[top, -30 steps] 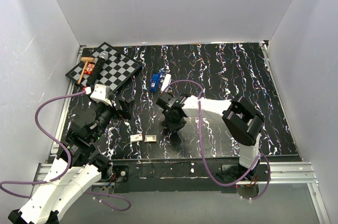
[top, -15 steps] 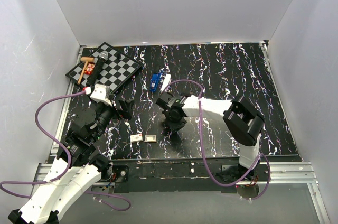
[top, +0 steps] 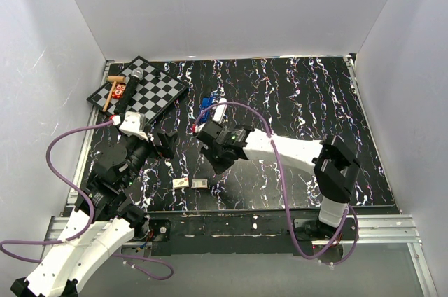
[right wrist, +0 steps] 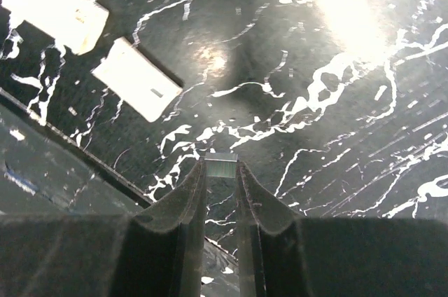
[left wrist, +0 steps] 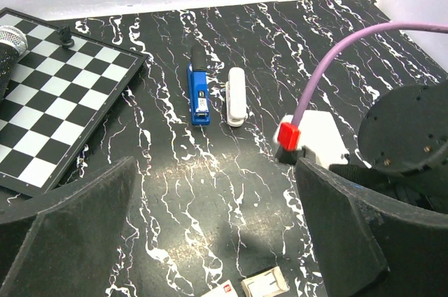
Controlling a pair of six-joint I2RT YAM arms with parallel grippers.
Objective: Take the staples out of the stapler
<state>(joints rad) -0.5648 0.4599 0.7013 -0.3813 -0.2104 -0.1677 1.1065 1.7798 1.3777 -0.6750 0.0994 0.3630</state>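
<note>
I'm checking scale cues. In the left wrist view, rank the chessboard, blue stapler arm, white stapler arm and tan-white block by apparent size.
1. chessboard, though cropped.
2. blue stapler arm, slightly longer than the white one.
3. white stapler arm.
4. tan-white block, nearest the camera and at the frame edge, so unsure.

Glare is pooling on the glossy, black white-veined table (right wrist: 315,45), the stapler (left wrist: 199,94) is showing smooth blue and white plastic, and the matt black fingers (right wrist: 182,206) of the right end effector (right wrist: 221,166) are pinching a silvery, metallic-looking strip (right wrist: 222,169).
</note>
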